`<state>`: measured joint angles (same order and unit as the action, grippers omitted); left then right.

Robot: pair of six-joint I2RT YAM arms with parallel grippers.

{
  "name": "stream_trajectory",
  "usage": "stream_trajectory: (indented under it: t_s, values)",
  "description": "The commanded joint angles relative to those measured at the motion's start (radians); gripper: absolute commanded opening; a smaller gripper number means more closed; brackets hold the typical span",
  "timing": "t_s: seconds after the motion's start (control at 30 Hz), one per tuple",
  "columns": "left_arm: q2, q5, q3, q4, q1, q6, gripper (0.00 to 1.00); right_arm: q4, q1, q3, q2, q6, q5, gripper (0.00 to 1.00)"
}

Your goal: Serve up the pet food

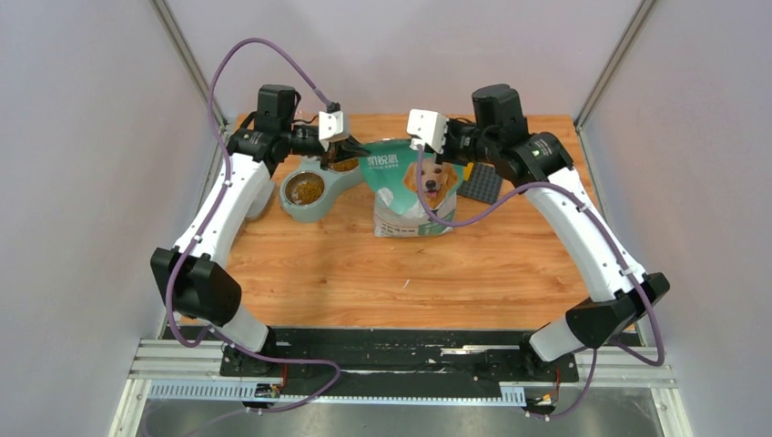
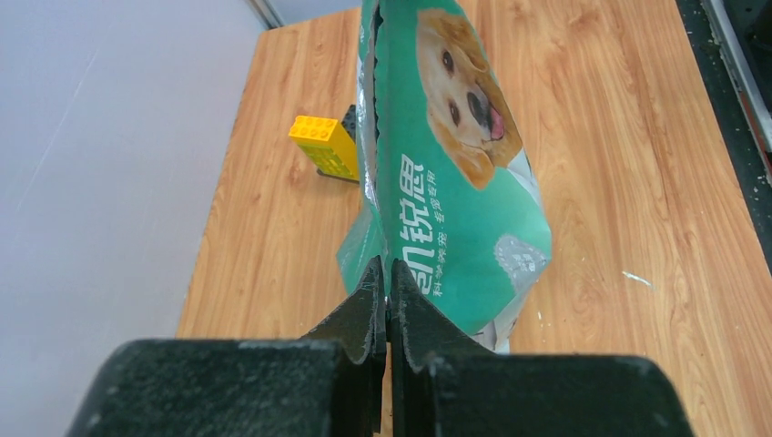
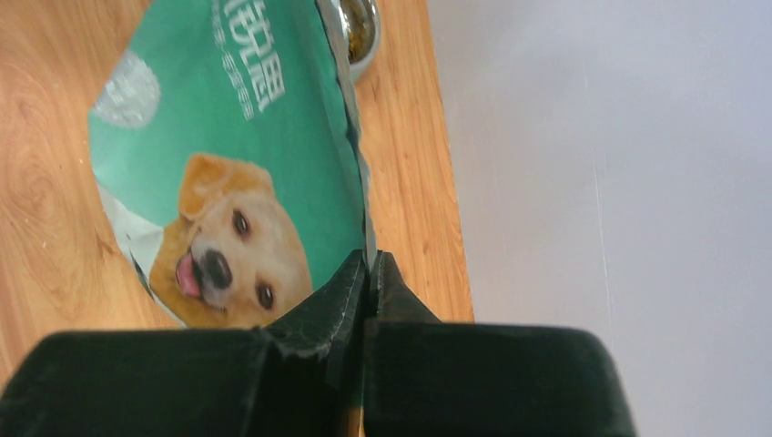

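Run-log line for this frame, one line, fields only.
bag: upright | left gripper: shut on its top corner | right gripper: shut on its top edge | pet food: in bowl, left-arm side

Left end effector [image 2: 387, 273]: jaws pressed together, pinching the seamed edge of the green bag [image 2: 446, 182]. The bag stands upright on the wooden worktop [image 2: 619, 137], golden dog print facing the open worktop. Beyond the bag's edge, a yellow studded block [image 2: 323, 146] sits on a dark base, partly hidden. A pale wall [image 2: 109, 137] borders the worktop.
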<state>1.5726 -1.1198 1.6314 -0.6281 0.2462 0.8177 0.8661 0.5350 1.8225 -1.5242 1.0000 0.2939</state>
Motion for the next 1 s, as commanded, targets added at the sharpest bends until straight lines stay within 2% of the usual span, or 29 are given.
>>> stream_trajectory:
  t_s: [0.0,0.2,0.4,0.57,0.6,0.63,0.67,0.7,0.73,0.77,0.8,0.83,0.9,0.97]
  values:
    - [-0.056,0.028,0.022,-0.036,-0.081,0.005,0.00,0.036,-0.120,-0.019,0.103,0.032,-0.211,0.00]
    - [-0.043,-0.025,0.031,-0.004,-0.080,-0.041,0.00,0.053,-0.200,-0.034,0.155,0.021,-0.215,0.00]
    - [-0.040,-0.053,0.041,0.018,-0.071,-0.072,0.00,0.071,-0.226,0.000,0.183,-0.027,-0.081,0.00]
    - [-0.042,-0.051,0.042,0.049,-0.063,-0.106,0.00,0.059,-0.228,0.006,0.186,-0.076,-0.043,0.00]
    - [-0.044,-0.047,0.040,0.071,-0.061,-0.132,0.07,0.051,-0.227,0.004,0.186,-0.089,-0.033,0.00]
    - [-0.049,-0.039,0.036,0.087,-0.058,-0.151,0.11,0.025,-0.227,-0.001,0.187,-0.110,-0.020,0.05]
    - [-0.053,-0.035,0.027,0.120,-0.056,-0.184,0.23,-0.015,-0.227,-0.013,0.192,-0.143,-0.004,0.20]
    - [-0.063,-0.032,0.021,0.138,-0.051,-0.199,0.33,-0.058,-0.226,-0.030,0.200,-0.182,0.018,0.41]
    - [-0.067,-0.031,0.005,0.183,-0.048,-0.235,0.48,-0.109,-0.224,-0.049,0.208,-0.224,0.045,0.60]
    - [-0.078,-0.029,-0.003,0.207,-0.043,-0.252,0.53,-0.154,-0.221,-0.065,0.217,-0.266,0.081,0.73]
    - [-0.084,-0.031,-0.020,0.244,-0.041,-0.279,0.62,-0.205,-0.219,-0.081,0.223,-0.311,0.123,0.89]
    - [-0.093,-0.037,-0.028,0.264,-0.039,-0.289,0.64,-0.245,-0.217,-0.093,0.228,-0.366,0.179,0.98]
    - [-0.100,-0.046,-0.047,0.302,-0.037,-0.319,0.67,-0.305,-0.211,-0.088,0.217,-0.445,0.295,1.00]
    - [-0.097,-0.051,-0.044,0.297,-0.038,-0.316,0.65,-0.334,-0.206,-0.049,0.179,-0.526,0.396,1.00]
